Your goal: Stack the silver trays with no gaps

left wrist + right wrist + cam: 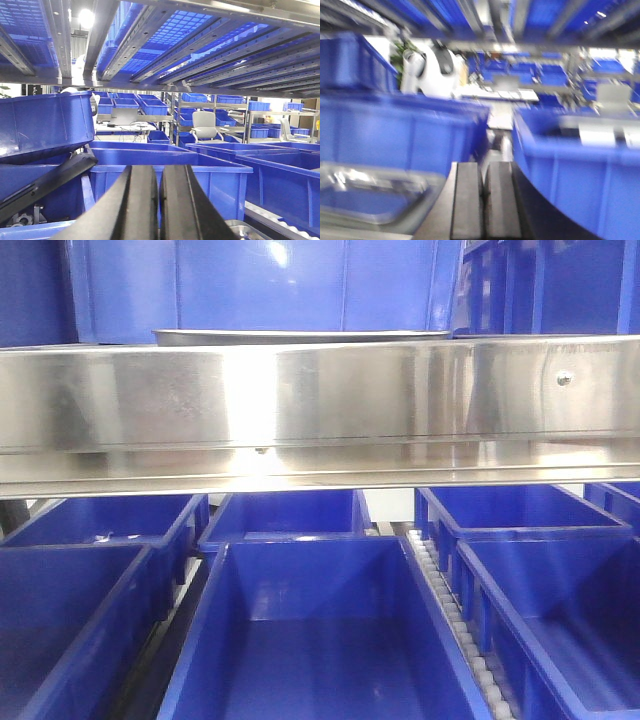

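A wide steel rail (320, 405) crosses the front view, and one tray (300, 336) shows edge-on just above and behind it, in front of a blue bin (270, 285); more bins (320, 640) sit below. The left gripper (159, 200) has its fingers (137, 205) pressed nearly together on nothing, with a tray corner (240, 231) low to its right. The right gripper (483, 205), blurred, is likewise closed and empty, a tray (375, 197) lying near-left of it.
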You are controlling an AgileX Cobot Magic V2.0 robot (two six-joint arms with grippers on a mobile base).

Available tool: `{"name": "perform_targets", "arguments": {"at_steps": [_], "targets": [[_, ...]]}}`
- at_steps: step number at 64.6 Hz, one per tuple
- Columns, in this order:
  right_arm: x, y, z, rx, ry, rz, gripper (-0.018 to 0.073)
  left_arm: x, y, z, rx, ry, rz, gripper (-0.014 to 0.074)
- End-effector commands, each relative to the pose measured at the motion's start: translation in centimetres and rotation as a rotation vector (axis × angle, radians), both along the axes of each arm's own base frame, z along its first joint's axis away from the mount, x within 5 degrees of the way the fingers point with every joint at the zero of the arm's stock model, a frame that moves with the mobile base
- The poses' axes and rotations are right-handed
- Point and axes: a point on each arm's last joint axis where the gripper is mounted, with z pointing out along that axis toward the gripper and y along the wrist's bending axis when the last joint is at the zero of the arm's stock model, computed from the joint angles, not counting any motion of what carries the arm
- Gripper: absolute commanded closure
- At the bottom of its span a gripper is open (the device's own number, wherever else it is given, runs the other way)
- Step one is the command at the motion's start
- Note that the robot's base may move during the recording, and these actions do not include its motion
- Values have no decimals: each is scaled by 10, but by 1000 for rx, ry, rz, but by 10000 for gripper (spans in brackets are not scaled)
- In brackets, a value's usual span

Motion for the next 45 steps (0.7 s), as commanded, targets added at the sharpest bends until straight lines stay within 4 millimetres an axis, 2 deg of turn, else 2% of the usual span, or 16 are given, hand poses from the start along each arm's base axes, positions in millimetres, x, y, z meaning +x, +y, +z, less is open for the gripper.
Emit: {"name": "perform_targets", "arguments": {"at_steps": [1, 9, 12, 20, 24, 28, 45], "targets": [[0, -2, -27, -19, -6, -33, 637, -2, 1, 1, -15, -12, -3, 586], [-2, -3, -73, -16, 2, -41, 637, -2, 1, 1, -15, -12, -3, 586], [3, -3, -97, -16, 43, -43, 637, -2, 1, 1, -15, -12, -3, 586], [10, -4, -129, 29, 111, -53, 637, -3, 1, 1, -16, -10, -2, 586], [11, -4, -136, 38, 118, -57, 637, -3, 1, 1, -16, -10, -2, 586], [11, -5, -133, 45, 87, -62, 637, -3, 1, 1, -16, -10, -2, 586], [11, -4, -143, 16, 200, -50, 637, -3, 1, 1, -16, -10, -2, 586]]}}
